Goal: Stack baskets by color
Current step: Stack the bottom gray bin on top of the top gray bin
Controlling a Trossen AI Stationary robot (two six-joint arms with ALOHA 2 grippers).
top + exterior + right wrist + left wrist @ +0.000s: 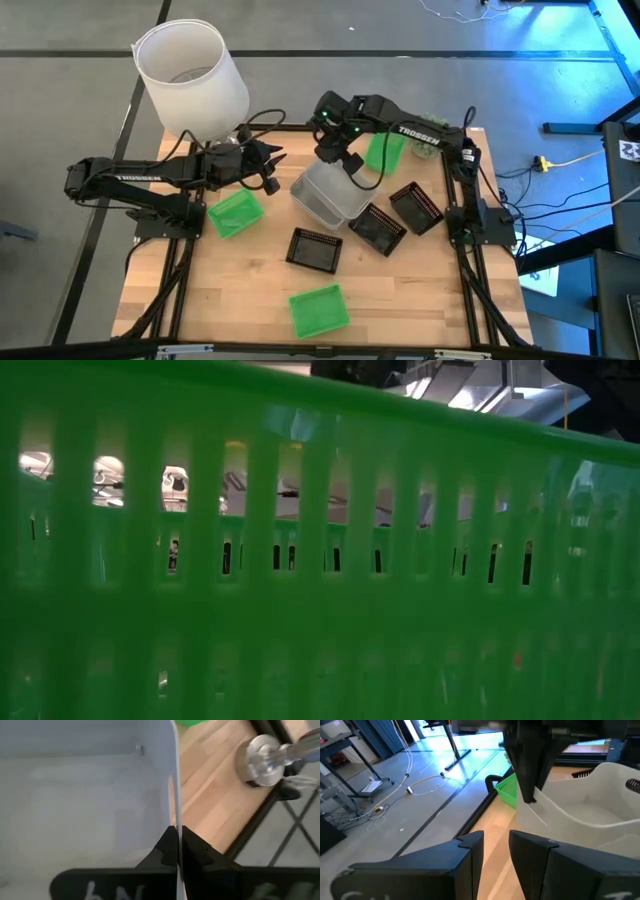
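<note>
My right gripper (338,160) is shut on a translucent grey-white basket (322,188) at the table's far middle. That basket hangs tilted. My left gripper (496,840) stands open and level just left of it, with nothing between its fingers. Three green baskets lie apart: one (235,213) below my left gripper, one (319,310) at the near edge, one (385,150) under my right arm. Three black baskets (313,249), (377,228), (416,207) lie right of centre. My right gripper pinches the grey-white basket's thin side wall (175,815) at its rim, one finger inside the basket and one outside. The fingers come from above, slanting down. The basket hangs tilted below them; whether it rests on anything beneath, I cannot tell.
A large white lampshade (192,75) stands at the far left corner behind my left arm. A small green plant ball (425,147) sits at the far right. The near green basket's slotted wall (320,590) fills the low view. Bare wood shows at the near left (190,290).
</note>
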